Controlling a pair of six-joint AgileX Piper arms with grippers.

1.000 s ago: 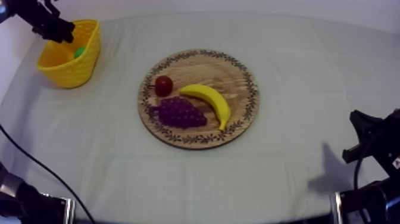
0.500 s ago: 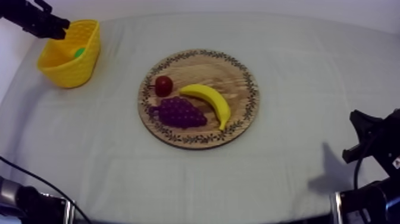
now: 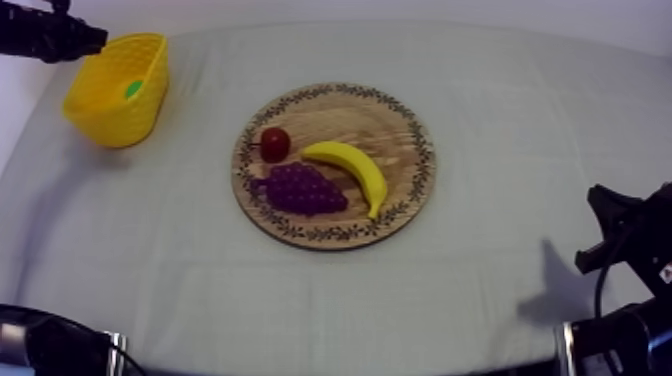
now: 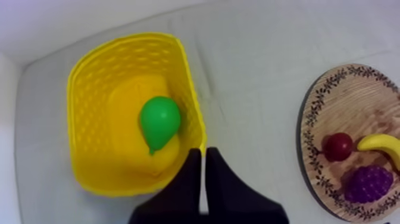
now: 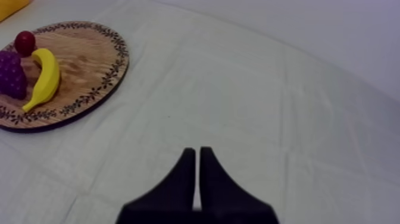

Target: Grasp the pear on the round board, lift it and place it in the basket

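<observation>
Where the table (image 3: pixel 520 110) met its far left corner, we logged the yellow basket (image 3: pixel 112 128), pear (image 4: pixel 159 122) lying inside. Left gripper (image 4: pixel 203 173): fingers pressed together, just by the basket's rim. Right gripper (image 5: pixel 197 173): fingers together, empty, near the table's right edge. Wooden board (image 3: pixel 385 122), mid-table, held banana (image 3: pixel 355 166), grapes (image 3: pixel 300 190), small red fruit (image 3: pixel 274 143).

We see soft, even light falling from above on the table (image 3: pixel 500 130), and its cloth reads pale grey-green. The right arm (image 3: pixel 628 235) throws a dim, soft-edged shadow on the cloth just beside it. A thin dark shadow lines the board (image 3: pixel 400 125) along its near edge. A faint shadow lies at the foot of the yellow basket (image 3: pixel 112 128). Past the table's upper left edge the background glows near white.
</observation>
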